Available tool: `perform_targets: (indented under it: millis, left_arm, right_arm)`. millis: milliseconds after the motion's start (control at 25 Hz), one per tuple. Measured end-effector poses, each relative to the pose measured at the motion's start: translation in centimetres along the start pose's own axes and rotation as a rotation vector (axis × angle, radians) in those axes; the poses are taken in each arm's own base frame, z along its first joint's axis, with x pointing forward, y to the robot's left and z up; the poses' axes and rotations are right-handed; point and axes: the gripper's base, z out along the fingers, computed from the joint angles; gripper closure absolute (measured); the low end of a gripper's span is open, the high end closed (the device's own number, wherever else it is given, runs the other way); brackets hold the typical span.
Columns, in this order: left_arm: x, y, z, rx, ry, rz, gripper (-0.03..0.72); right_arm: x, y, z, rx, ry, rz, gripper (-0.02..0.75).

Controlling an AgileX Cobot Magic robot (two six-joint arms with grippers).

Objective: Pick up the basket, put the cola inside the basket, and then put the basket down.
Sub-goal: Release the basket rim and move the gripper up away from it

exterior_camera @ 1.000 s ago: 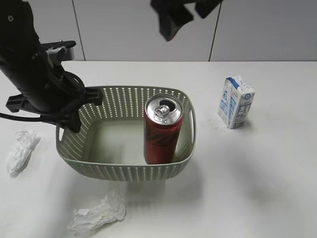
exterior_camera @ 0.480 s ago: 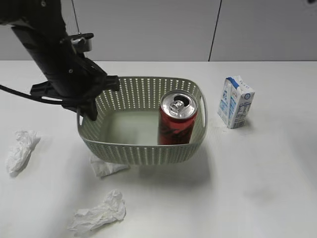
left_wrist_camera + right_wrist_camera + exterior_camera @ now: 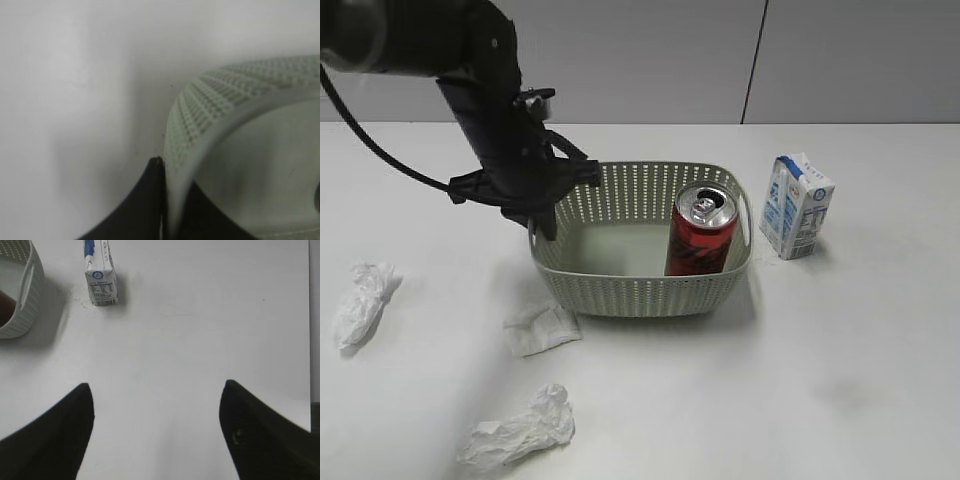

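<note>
Since half a second ago the basket [image 3: 642, 240] has travelled right and away from the camera with the left gripper [image 3: 542, 215], uncovering a flat tissue [image 3: 541, 329] that had lain partly under its near edge; its right end now sits near the small carton [image 3: 796, 206].

Exterior view: we log the cola [image 3: 700, 232] upright in the basket's right end, against the near wall, silver top and pull tab facing up. Dark lettering runs along the red can, but we cannot read it. The white-and-blue carton carries small print and a round mark, too small to read. The left gripper is at the basket's left rim, well apart from the cola, which is at the far end. Crumpled tissue [image 3: 517, 430] lies at front; another wad [image 3: 361, 302] lies at far left. The basket touches the white table [image 3: 840, 380].

Left wrist view: blurred. Two black fingers [image 3: 142, 200] sit either side of the perforated basket [image 3: 200, 125] wall, clamped on it. No writing visible.

Right wrist view: the right gripper [image 3: 155, 435] hangs high over bare table, fingers spread wide apart, holding nothing. The carton [image 3: 100, 275] stands far ahead, with the basket [image 3: 17, 295] corner at the upper left. The carton's label shows a barcode-like panel; the text is illegible.
</note>
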Motion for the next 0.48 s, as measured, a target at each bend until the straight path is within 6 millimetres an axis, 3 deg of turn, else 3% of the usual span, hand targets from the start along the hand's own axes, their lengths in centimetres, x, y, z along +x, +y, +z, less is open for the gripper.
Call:
perform_targets:
  millis: [80, 200, 360, 480]
  left_arm:
    - [-0.2, 0.0, 0.4, 0.001, -0.007, -0.002, 0.679]
    - [-0.4, -0.1, 0.7, 0.015, -0.027, -0.009, 0.599]
    - [-0.7, -0.2, 0.6, 0.027, -0.057, 0.020, 0.335]
    - [-0.7, -0.1, 0.6, 0.031, -0.057, 0.054, 0.117]
  right_arm:
    - [2.0, -0.1, -1.1, -0.002, -0.031, 0.014, 0.146]
    - [5.0, -0.1, -2.4, -0.008, -0.086, 0.025, 0.146]
    - [9.1, -0.1, -2.5, -0.011, -0.164, 0.029, 0.147]
    - [12.5, 0.0, -1.0, -0.012, -0.162, 0.027, 0.147]
